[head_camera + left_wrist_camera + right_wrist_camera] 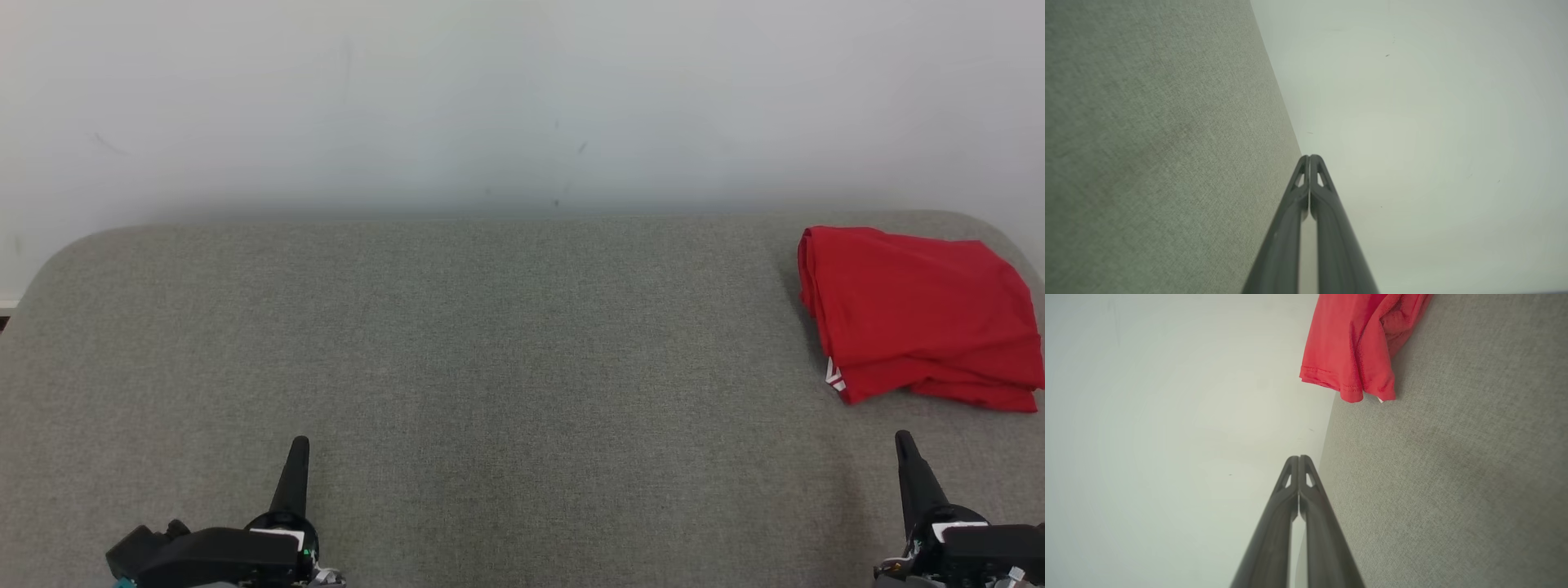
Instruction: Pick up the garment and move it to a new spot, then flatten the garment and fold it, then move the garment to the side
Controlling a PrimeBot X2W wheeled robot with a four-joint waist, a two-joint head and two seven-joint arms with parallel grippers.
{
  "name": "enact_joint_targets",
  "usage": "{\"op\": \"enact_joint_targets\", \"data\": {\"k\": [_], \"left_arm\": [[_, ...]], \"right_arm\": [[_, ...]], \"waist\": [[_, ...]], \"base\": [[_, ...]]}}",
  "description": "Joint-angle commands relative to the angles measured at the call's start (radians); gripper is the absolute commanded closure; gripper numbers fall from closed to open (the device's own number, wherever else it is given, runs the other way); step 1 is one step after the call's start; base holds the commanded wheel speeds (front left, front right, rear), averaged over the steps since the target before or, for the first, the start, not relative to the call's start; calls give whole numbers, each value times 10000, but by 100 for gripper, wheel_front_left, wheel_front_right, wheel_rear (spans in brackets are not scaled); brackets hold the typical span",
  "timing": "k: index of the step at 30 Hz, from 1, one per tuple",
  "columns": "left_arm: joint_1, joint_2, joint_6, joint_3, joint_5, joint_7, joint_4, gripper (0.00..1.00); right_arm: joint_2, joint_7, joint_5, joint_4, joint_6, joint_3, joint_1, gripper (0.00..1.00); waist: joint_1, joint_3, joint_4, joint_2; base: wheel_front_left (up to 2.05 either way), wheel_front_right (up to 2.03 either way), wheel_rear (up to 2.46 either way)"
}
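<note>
A red garment (918, 314) lies folded in a thick bundle at the far right of the grey fabric surface (490, 343), with a small white mark at its near left corner. Its hemmed edge (1349, 347) hangs at the top of the right wrist view. My right gripper (904, 441) is shut and empty at the lower right, a short way in front of the garment and apart from it. Far off at the lower left, my left gripper (300, 445) is also shut and empty. In each wrist view the two dark fingers (1309, 159) (1298, 459) are pressed together.
The grey surface has rounded far corners and ends at a pale wall (522, 106) behind it. Bare fabric stretches across the left and middle between my grippers.
</note>
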Motion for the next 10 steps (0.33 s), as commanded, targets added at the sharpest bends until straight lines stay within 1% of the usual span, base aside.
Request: {"op": "enact_joint_targets", "data": {"k": [1, 10], "left_arm": [[-250, 47, -79, -6, -249, 64, -8, 100], [-373, 50, -95, -47, -906, 178, 57, 100]], "right_arm": [[-58, 59, 198, -28, 9, -71, -180, 100], [-50, 277, 769, 23, 9, -199, -242, 100]], "waist": [[0, 3, -3, 0], [0, 25, -20, 0]], "base": [[0, 0, 0], [0, 0, 0]]}}
